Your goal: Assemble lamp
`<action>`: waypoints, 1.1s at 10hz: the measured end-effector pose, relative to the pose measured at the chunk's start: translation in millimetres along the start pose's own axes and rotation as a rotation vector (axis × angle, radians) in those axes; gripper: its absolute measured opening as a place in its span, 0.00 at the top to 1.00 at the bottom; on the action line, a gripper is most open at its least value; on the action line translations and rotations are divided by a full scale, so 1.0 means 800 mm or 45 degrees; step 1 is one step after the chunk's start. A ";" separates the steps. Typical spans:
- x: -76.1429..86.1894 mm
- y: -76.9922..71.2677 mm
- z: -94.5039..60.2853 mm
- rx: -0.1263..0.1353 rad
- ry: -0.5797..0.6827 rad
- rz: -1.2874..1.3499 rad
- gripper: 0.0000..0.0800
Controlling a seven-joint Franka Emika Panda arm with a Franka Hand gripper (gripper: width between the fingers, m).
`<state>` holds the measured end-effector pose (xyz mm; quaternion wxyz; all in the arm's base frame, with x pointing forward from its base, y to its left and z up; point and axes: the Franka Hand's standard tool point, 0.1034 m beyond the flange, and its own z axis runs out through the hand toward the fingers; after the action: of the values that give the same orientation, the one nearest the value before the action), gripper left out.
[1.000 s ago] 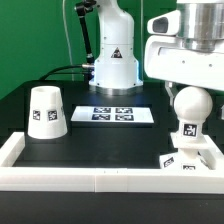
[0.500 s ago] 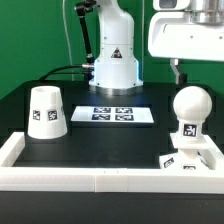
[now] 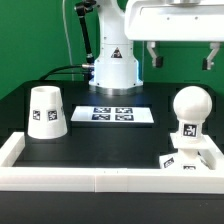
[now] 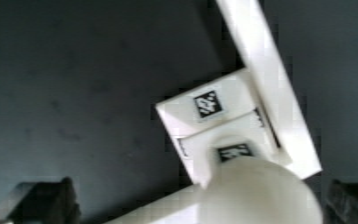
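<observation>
The round-headed bulb (image 3: 189, 108) stands upright in the small square base (image 3: 190, 156) at the exterior view's right, against the white rail's corner. The tapered shade (image 3: 46, 110) stands mouth down at the exterior view's left. My gripper (image 3: 182, 58) hangs open and empty well above the bulb, its fingers (image 3: 155, 55) wide apart. In the wrist view the bulb's head (image 4: 261, 192) shows large between the two dark fingertips (image 4: 44, 200), with the tagged base (image 4: 217, 118) below it.
The marker board (image 3: 120, 114) lies flat at the middle back. A white rail (image 3: 90, 177) borders the table's front and sides and also shows in the wrist view (image 4: 261, 55). The robot's base (image 3: 113, 65) stands behind the marker board.
My gripper has risen off the bulb and shifted a little toward the exterior view's left. The bulb stays standing in the base.
</observation>
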<state>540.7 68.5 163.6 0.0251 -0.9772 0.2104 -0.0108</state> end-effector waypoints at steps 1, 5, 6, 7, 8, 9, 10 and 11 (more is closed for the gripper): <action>0.005 0.025 0.004 -0.006 -0.008 -0.041 0.13; 0.013 0.050 0.024 -0.015 -0.040 -0.054 0.13; 0.012 0.051 0.025 -0.016 -0.042 -0.054 0.13; 0.012 0.051 0.025 -0.016 -0.042 -0.054 0.13; 0.012 0.051 0.026 -0.017 -0.043 -0.055 0.13; 0.010 0.053 0.027 -0.018 -0.045 -0.068 0.13; 0.002 0.071 0.030 -0.020 -0.047 -0.132 0.13; -0.010 0.099 0.032 -0.022 -0.041 -0.157 0.13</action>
<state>502.1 0.9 133.4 0.0193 -0.9886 0.1494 0.0054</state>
